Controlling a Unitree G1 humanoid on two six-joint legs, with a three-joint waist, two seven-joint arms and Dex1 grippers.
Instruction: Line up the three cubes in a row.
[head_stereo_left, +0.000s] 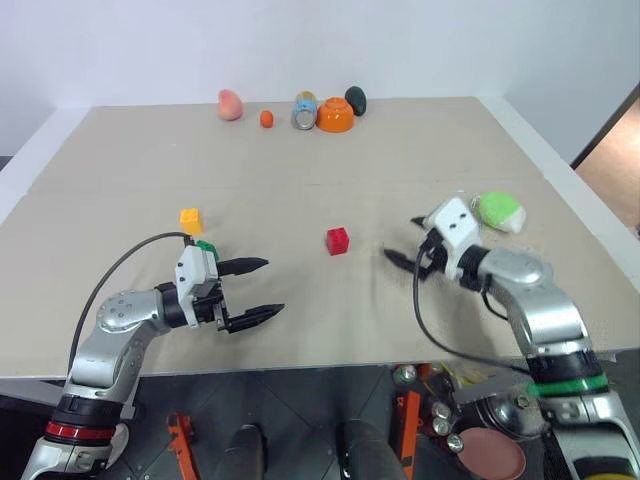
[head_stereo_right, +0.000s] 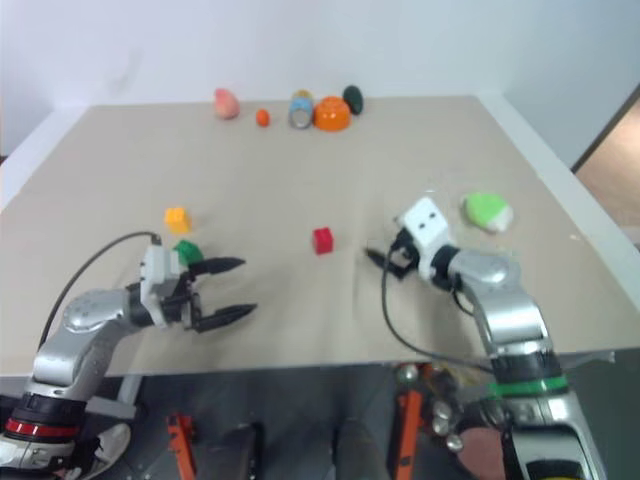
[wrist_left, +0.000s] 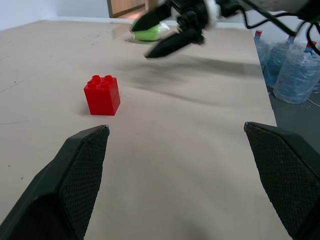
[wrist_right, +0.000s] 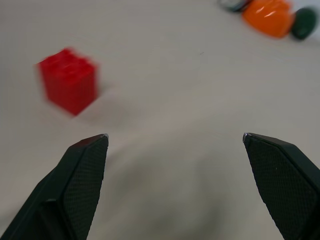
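Note:
The red cube (head_stereo_left: 338, 240) stands near the middle of the tan table, with nothing touching it. To its left lies the yellow cube (head_stereo_left: 190, 219). Just in front of the yellow one, the green cube (head_stereo_left: 206, 246) is partly hidden behind my left wrist. My left gripper (head_stereo_left: 275, 286) hovers open and empty, pointing right toward the red cube (wrist_left: 102, 95). From the right, my right gripper (head_stereo_left: 400, 237) points at the red cube (wrist_right: 68, 80), open and empty, a short way off. The left wrist view also shows the right gripper (wrist_left: 170, 30) beyond the cube.
A lime-green and white lump (head_stereo_left: 500, 211) lies just behind my right wrist. Along the far edge sit a peach-coloured fruit (head_stereo_left: 230, 104), a small orange ball (head_stereo_left: 266, 118), a can (head_stereo_left: 304, 110), an orange bowl (head_stereo_left: 336, 115) and a dark green object (head_stereo_left: 355, 99). Water bottles (wrist_left: 295, 75) stand beside the table.

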